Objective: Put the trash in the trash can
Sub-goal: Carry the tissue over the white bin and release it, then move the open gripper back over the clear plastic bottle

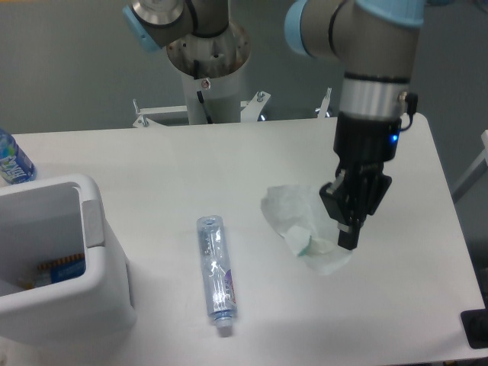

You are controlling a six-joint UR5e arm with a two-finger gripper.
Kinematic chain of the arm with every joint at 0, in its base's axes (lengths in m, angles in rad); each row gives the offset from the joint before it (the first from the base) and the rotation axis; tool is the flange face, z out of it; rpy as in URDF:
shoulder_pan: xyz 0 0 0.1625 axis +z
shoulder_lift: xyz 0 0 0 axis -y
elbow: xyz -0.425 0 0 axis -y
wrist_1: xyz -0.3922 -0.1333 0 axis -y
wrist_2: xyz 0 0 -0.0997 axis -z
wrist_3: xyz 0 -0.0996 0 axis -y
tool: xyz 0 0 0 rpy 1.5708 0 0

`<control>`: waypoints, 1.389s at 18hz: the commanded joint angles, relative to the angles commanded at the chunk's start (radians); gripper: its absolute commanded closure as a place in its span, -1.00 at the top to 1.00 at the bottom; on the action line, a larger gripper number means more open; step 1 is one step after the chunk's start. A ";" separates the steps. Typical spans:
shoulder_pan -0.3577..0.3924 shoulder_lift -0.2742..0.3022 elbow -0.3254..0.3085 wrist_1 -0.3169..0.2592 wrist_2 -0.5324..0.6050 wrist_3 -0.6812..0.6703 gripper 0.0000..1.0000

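Note:
My gripper is raised above the table's right half and shut on one edge of the crumpled white wrapper. The wrapper hangs off to the side nearer the trash can, clear of the tabletop. A flattened clear plastic bottle with a bluish label lies on the table in the middle, its white cap toward the front edge. At the left front corner stands the white trash can, well to the left of the gripper, with its opening facing up.
An upright blue-labelled water bottle stands at the far left edge behind the trash can. Some packaging lies inside the can. The arm's base column rises at the back centre of the table.

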 joint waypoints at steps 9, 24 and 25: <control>-0.202 0.060 -0.035 -0.002 0.000 -0.035 -1.00; -0.477 -0.028 -0.049 0.015 0.005 0.122 0.33; -0.477 -0.028 -0.049 0.014 0.005 0.133 0.62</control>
